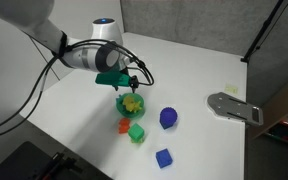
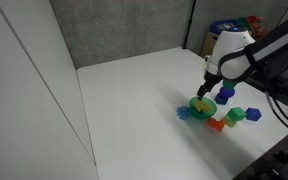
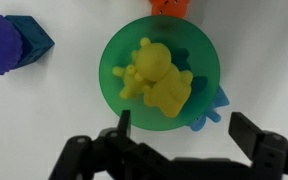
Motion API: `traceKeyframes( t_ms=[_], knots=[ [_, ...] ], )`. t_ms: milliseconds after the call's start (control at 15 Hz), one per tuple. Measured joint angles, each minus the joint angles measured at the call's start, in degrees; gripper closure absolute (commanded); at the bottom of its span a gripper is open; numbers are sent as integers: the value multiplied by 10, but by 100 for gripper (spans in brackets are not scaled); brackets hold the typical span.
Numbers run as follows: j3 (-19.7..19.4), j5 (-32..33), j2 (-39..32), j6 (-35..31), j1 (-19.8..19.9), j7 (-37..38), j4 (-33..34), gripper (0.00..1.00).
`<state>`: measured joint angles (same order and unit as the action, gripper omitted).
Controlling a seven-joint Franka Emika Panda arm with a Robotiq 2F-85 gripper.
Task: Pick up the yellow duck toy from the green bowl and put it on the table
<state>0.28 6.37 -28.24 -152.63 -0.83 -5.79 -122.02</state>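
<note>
In an exterior view: hovering the tool (image 1: 130, 86) just over the green bowl (image 1: 121, 104) on the white bench (image 1: 209, 140). Lying inside that bowl, not in the tool: the yellow duck toy (image 1: 132, 101). Sitting near the bowl: an orange piece (image 1: 124, 126) and a green cube (image 1: 137, 133) at 6 o'clock, a purple ball (image 1: 168, 118) at 4 o'clock.

In an exterior view: hanging the tool (image 2: 206, 91) directly above the green bowl (image 2: 193, 107), apart from it.

In the wrist view: standing wide apart, both fingers (image 3: 124, 126) of the tool (image 3: 184, 130), gripping nothing. Lying at 12 o'clock from the tool, slightly toward 11, the yellow duck toy (image 3: 156, 78), left of the middle of the green bowl (image 3: 108, 75). Running roughly from 11 to 5 o'clock, the toy's long axis, so slanting across the 9-to-3 closing line. Judging from this: needing a small shift toward 11 o'clock before descending, and minding the bowl's rim beside the fingers.
</note>
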Motion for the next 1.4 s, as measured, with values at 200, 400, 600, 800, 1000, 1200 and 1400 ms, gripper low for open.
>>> traceKeyframes(
  t_ms=[200,400,600,800,1000,1200,1400],
  knots=[
    [-2,10,-47,0,-2,-1,36,0],
    [-8,23,-83,0,-8,-1,63,0],
    [-14,31,-111,1,-14,-1,81,0],
    [-14,34,-128,7,-16,-2,90,0],
    [-15,39,-137,19,-18,-2,97,27],
    [-16,44,-143,26,-21,-2,102,53],
    [-17,44,-142,28,-22,-2,108,64]
  ],
)
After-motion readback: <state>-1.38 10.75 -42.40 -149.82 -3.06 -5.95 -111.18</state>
